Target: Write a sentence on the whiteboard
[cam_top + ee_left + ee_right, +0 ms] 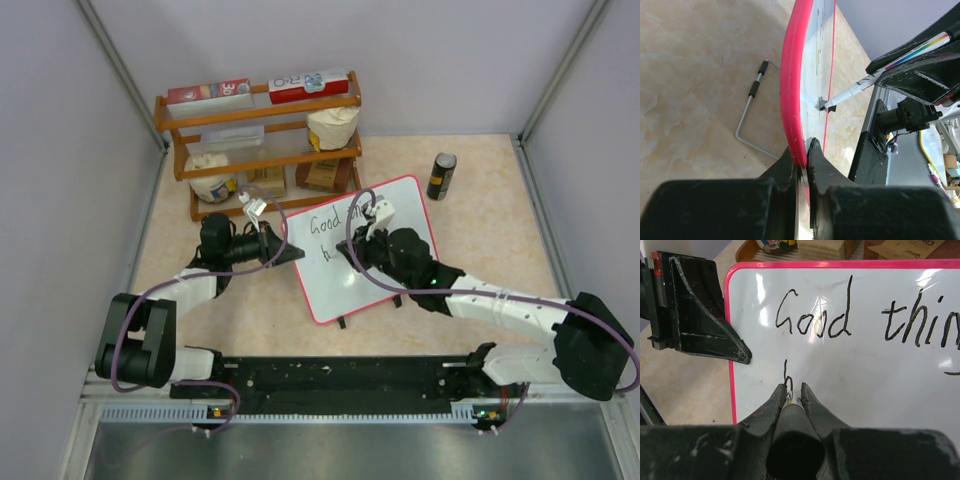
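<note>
The whiteboard (325, 275) with its pink frame lies tilted mid-table, also in the right wrist view (865, 370). The sentence (815, 320) reads "Good thin..." on the first line, with an "h" (786, 375) begun below it. My left gripper (801, 150) is shut on the board's pink left edge (792, 90). My right gripper (794, 390) is shut on a marker (792, 435), whose tip touches the board at the "h". The marker (875, 75) shows from the side in the left wrist view.
A wooden rack (260, 140) with boxes and bags stands behind the board. A dark can (441, 176) stands at the back right. The board's wire stand (752, 115) lies on the table beside it.
</note>
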`<state>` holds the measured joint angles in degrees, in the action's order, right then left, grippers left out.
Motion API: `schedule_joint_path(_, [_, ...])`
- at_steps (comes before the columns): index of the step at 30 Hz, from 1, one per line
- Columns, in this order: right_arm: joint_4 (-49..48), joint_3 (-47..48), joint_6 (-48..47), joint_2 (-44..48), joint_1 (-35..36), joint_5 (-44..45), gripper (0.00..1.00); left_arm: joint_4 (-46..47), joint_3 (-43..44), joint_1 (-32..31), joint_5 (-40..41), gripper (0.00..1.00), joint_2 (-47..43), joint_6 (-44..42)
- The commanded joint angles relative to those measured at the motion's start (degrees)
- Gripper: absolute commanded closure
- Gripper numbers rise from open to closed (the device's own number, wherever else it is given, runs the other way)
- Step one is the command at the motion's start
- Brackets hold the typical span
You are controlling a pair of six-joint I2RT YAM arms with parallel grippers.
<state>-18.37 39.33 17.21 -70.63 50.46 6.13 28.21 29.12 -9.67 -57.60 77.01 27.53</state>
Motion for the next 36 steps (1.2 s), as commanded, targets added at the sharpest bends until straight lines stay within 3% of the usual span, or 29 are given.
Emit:
schedule_joint_path(1, [2.8, -1.3, -0.6, 0.8, -0.5, 1.7, 1.00, -5.4, -3.1, -2.1, 1.0, 1.00, 1.0, -13.6])
schedule_joint_path(12, [1.8, 2.1, 1.2, 6.5, -1.9, 0.2, 1.00, -5.4, -3.1, -2.1, 1.0, 1.00, 1.0, -13.6])
schedule_joint_path(36, [1.5, 4.5, 2.3, 0.4, -3.5, -1.8, 1.00, -5.4, -3.1, -2.1, 1.0, 1.00, 1.0, -13.6])
